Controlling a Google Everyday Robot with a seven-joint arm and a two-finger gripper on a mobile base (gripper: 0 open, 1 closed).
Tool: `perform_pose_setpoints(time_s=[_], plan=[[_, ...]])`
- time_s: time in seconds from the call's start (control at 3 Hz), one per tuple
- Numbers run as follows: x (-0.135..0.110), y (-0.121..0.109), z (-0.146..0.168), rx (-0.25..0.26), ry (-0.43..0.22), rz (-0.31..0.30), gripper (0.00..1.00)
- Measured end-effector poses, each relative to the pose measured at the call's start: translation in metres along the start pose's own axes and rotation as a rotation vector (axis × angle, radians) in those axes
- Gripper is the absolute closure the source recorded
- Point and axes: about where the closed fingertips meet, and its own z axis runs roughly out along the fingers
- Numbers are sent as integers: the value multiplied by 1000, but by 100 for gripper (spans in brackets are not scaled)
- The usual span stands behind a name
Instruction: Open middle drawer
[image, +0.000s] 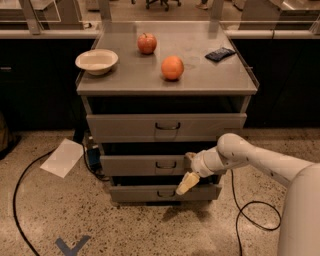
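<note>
The middle drawer (135, 165) is the low grey front in the grey metal cart, with a small dark wire handle (165, 164) at its centre. It sits between a taller-fronted top drawer (125, 128) and a narrower bottom drawer (140, 193). My gripper (187, 170) is just right of the handle, close in front of the middle drawer's front. It is open and empty. One finger is at the drawer's upper edge, and the pale lower finger (185, 184) hangs down over the bottom drawer. My white arm (260, 160) comes in from the right.
On the cart top (125, 80) are a white bowl (96, 61), a red apple (147, 43), an orange (172, 67) and a dark packet (220, 53). A sheet of paper (62, 157) and black cables (20, 190) lie on the floor at the left. Another cable (250, 210) loops at the right.
</note>
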Motion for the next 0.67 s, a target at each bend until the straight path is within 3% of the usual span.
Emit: perform_pose_setpoints(time_s=[0.33, 0.67], plan=[[4, -13, 11, 38, -34, 35, 0], [11, -27, 32, 27, -45, 72, 0]])
